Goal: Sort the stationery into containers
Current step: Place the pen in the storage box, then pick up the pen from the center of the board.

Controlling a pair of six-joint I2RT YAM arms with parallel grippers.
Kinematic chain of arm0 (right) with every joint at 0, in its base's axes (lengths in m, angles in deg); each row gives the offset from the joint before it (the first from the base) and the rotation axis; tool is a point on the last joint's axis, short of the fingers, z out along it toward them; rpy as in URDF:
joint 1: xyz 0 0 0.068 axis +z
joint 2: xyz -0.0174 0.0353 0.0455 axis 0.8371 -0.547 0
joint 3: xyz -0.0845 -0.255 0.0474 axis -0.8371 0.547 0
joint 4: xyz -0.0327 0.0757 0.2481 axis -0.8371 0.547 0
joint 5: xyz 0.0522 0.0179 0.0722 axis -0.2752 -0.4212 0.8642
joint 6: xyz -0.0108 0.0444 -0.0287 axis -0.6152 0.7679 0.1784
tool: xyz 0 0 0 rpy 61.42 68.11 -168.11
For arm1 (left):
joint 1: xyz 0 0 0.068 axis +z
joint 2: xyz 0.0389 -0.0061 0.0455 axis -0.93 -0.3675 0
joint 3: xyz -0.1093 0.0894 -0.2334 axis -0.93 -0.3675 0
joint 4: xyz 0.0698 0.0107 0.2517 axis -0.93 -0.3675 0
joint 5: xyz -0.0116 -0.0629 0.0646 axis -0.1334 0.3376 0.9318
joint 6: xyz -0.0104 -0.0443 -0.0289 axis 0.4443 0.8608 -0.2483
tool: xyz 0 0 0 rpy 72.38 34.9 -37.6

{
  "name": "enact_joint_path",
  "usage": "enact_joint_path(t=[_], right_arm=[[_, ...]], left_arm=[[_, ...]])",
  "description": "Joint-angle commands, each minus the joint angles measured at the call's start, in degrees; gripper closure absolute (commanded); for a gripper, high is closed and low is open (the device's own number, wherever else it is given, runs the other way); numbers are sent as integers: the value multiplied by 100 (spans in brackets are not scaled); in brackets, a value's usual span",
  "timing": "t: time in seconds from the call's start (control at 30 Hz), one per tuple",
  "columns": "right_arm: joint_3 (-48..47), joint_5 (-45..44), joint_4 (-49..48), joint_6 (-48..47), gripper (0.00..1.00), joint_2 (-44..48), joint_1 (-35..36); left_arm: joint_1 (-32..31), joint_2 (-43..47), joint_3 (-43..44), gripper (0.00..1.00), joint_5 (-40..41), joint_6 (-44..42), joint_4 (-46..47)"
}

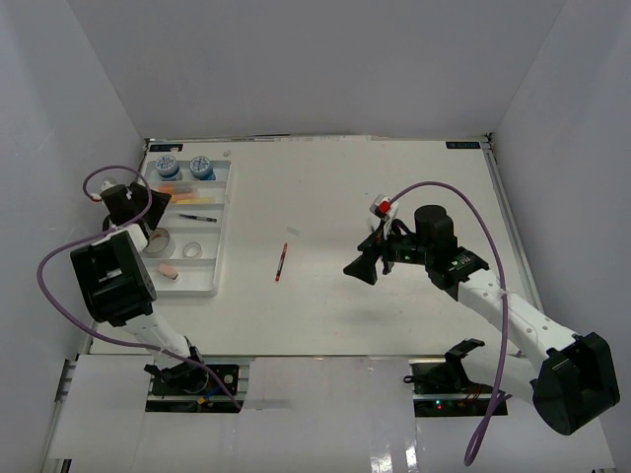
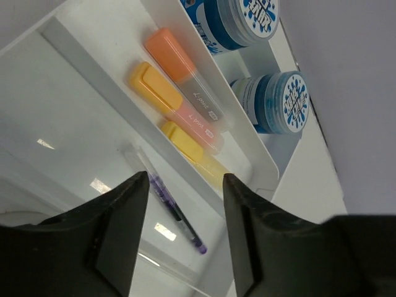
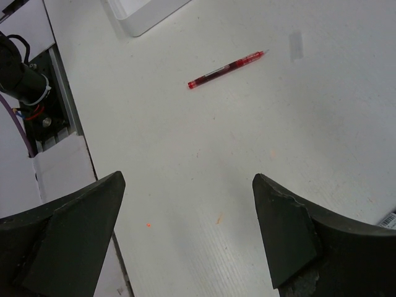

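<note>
Over the left side of the tray (image 1: 223,236), the left pincer (image 2: 184,238) stood parted. Nothing sat between its fingers and no contact was visible. The right pincer (image 3: 185,241) was spread wide and empty above the bare surface (image 1: 394,197), well apart from the tray.

Tray contents:
- **Far compartment:** two blue-white tubs (image 1: 168,166) (image 1: 201,168) side by side.
- **Next compartment:** orange marker (image 2: 179,65) and yellow markers (image 2: 164,96) lying lengthwise.
- **Next compartment:** dark pen (image 2: 176,213) alone.
- **Near end:** tan tape roll (image 1: 158,239), clear roll (image 1: 192,249) and pink eraser (image 1: 169,273). A divider split the rolls from the eraser.

The red pen (image 1: 282,262) lay on the surface outside the tray, between it and the right pincer.

The left wrist view showed the marker caps and put the dark pen right under the finger gap; the top view gave only colour smears there. The right wrist view showed the red pen ahead of the fingers plus one tray corner. Only the top view showed the rolls and eraser.
</note>
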Motion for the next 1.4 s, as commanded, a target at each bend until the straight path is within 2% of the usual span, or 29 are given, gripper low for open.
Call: enact_joint_path(t=[0.0, 0.03, 0.13, 0.23, 0.37, 0.47, 0.7, 0.97, 1.03, 1.07, 1.17, 1.37], right_arm=[[6, -321, -73, 48, 10, 85, -23], [15, -557, -56, 57, 10, 77, -31], [-11, -1189, 181, 127, 10, 33, -23], [-64, -1988, 392, 293, 10, -11, -23], [-116, -3139, 638, 636, 8, -134, -40], [-213, -3644, 832, 882, 6, -424, -93], [-520, -4136, 885, 1059, 1, -1573, -198], [-1091, -4514, 718, 962, 24, -2577, -234], [-1241, -4619, 718, 901, 29, -2840, -225], [-1285, -4646, 709, 883, 35, -2911, -216], [-1425, -4655, 718, 857, 45, -3236, -225], [-1374, -4558, 647, 883, 55, -3614, -216]], left_arm=[[58, 84, 284, 33, 15, -97, -187], [67, 102, 319, 26, 24, -140, -291], [76, 242, 433, 12, 129, -263, -651], [76, 532, 592, 3, 174, -395, -1161], [49, 1059, 820, 2, -2, -624, -1794], [-178, 1595, 812, 2, -55, -860, -2234], [-1706, 2738, -65, 2, 121, -1361, -2507], [-2867, 3265, -225, 2, -432, -1643, -3253], [-3000, 3362, -243, 2, -494, -1652, -3473], [-3105, 3441, -251, 2, -555, -1635, -3518], [-3255, 3521, -286, 2, -600, -1556, -3632], [-3457, 3469, -191, 2, -626, -1424, -3624]])
